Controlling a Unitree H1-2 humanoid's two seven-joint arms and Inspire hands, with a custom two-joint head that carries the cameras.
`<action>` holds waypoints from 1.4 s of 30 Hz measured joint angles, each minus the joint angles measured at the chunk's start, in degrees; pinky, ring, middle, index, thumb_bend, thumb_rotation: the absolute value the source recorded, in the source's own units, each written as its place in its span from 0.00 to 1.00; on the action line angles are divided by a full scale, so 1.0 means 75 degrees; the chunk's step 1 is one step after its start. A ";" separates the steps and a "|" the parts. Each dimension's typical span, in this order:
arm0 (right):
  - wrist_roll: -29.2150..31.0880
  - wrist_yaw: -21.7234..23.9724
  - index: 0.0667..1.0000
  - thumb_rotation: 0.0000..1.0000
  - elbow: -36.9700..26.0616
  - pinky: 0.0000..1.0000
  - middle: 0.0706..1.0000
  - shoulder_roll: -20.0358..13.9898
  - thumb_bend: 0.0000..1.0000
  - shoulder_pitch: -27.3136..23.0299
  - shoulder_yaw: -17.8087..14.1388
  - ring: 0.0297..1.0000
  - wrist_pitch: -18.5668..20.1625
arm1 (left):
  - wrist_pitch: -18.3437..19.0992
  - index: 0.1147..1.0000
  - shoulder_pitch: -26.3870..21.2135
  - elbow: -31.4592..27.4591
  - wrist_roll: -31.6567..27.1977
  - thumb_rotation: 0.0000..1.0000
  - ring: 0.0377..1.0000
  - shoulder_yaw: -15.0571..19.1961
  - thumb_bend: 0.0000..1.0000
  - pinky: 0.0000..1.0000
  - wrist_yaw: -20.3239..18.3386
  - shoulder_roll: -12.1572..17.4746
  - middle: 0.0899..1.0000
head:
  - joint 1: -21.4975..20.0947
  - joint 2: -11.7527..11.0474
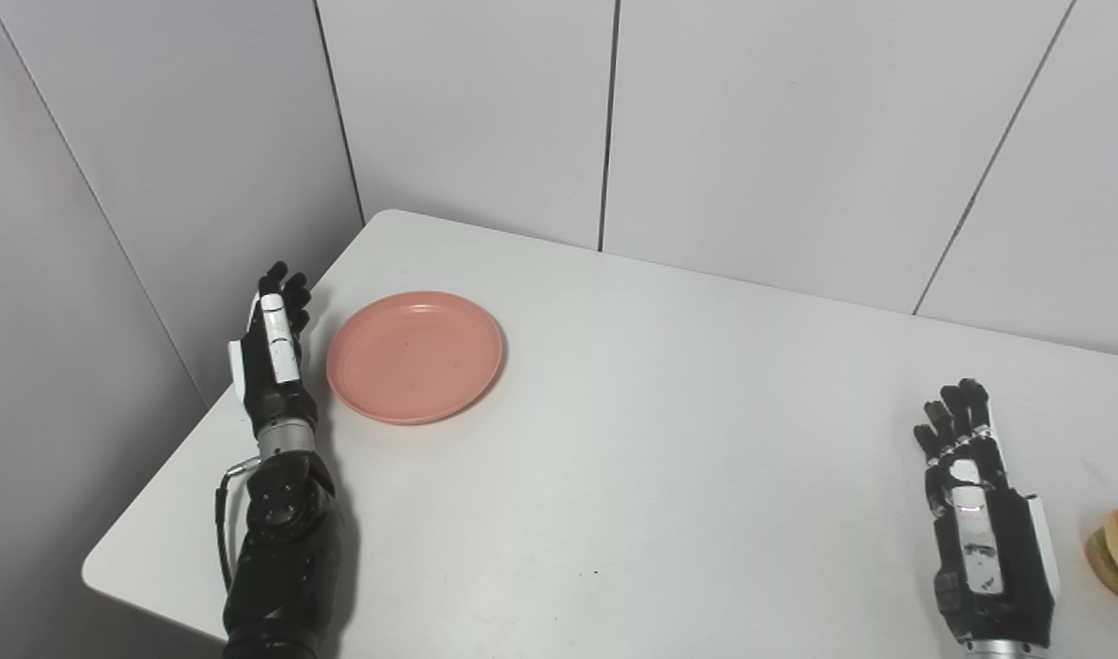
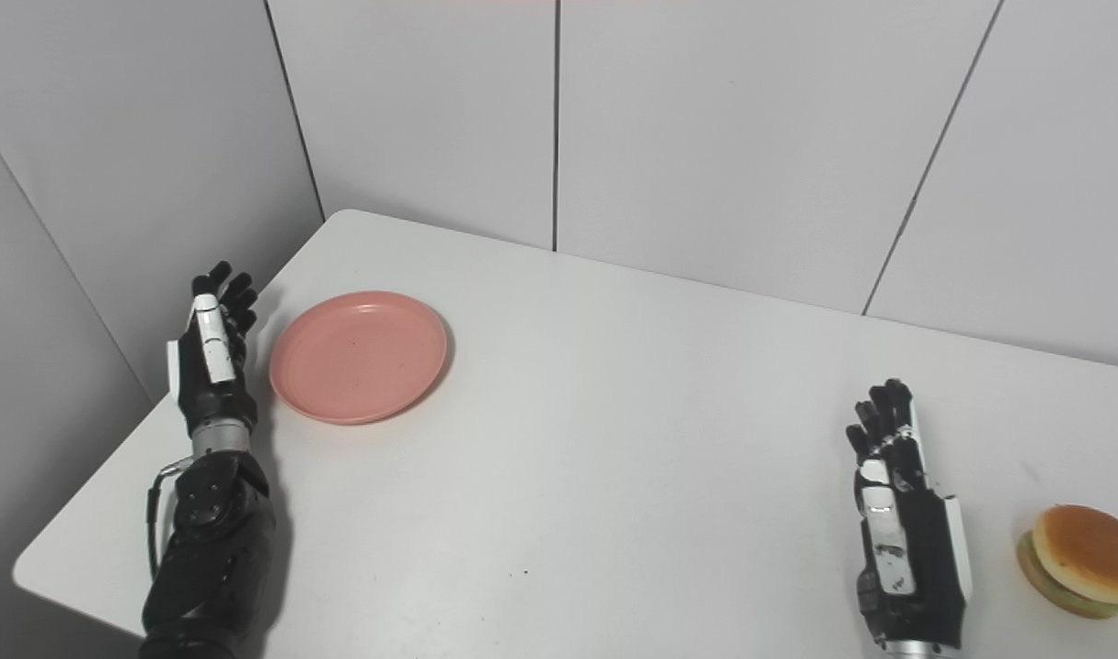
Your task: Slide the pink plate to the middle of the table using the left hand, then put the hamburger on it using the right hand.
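The pink plate (image 1: 415, 355) lies flat near the table's left edge, toward the far corner. My left hand (image 1: 273, 350) stands just to the plate's left, on edge, fingers straight and open, a narrow gap from the rim. The hamburger (image 2: 1080, 559), a tan bun over a green layer, rests near the front right of the table and is cut by the frame edge in the left eye view. Left of the burger, my right hand (image 2: 899, 513) hovers open with fingers pointing away, holding nothing.
The white table (image 1: 668, 439) has a rounded far-left corner and a front-left edge close to my left forearm (image 1: 279, 558). Grey panel walls (image 1: 751, 128) rise right behind the table and along its left side.
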 measured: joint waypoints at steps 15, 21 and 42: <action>0.0036 0.0083 1.00 0.82 0.0057 1.00 1.00 -0.0003 0.50 -0.0026 0.0000 1.00 0.0006 | 0.0481 0.89 0.0002 -0.0270 -0.0237 1.00 0.92 -0.0402 0.61 0.97 -0.0292 -0.0304 0.88 | -0.0140 -0.0082; -0.0044 0.0050 1.00 0.82 0.0097 1.00 1.00 0.0011 0.52 -0.0047 0.0000 1.00 0.0004 | 0.0804 0.89 0.0125 -0.0482 -0.0479 1.00 0.93 -0.0582 0.65 1.00 -0.0733 -0.0301 0.88 | -0.0375 -0.0187; -0.0830 -0.0211 1.00 0.84 0.0554 1.00 1.00 0.0059 0.50 -0.0325 0.0039 1.00 -0.0555 | 0.0997 0.83 -0.0058 -0.0218 -0.1102 1.00 0.87 -0.0725 0.63 0.89 -0.1806 -0.0423 0.84 | -0.1359 -0.0047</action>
